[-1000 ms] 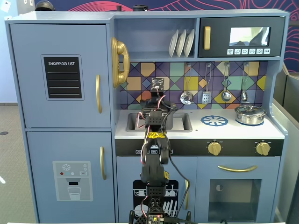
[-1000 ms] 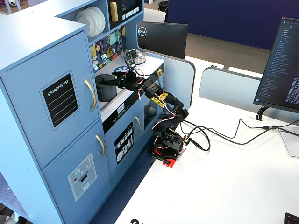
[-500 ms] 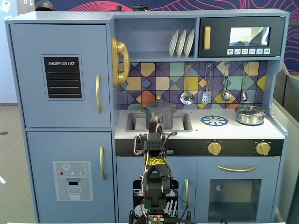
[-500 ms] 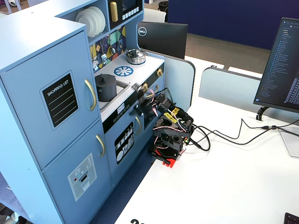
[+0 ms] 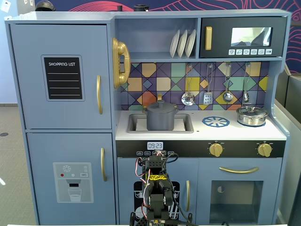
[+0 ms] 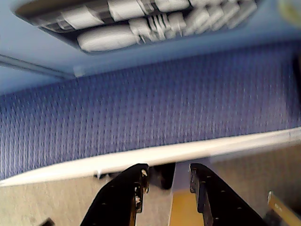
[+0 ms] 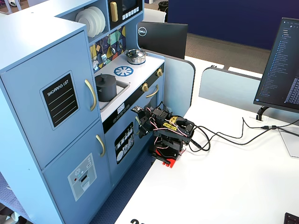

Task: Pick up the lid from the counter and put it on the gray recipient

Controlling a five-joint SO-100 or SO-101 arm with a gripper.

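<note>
Lid already on the pot, arm folded low.

The toy kitchen [image 5: 61,94] stood well above and beyond the fingers [image 6: 167,186], which hung narrowly parted and empty over the table [image 7: 233,186] edge and blue carpet. The gray recipient [image 5: 160,120] sat in the sink, far above the fingers, with the lid [image 5: 160,106] resting on its rim, so the task looked finished and nothing seemed left.

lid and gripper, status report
Gripper open, empty, arm folded low. Lid on gray pot in the sink. Nothing in the way.
</note>
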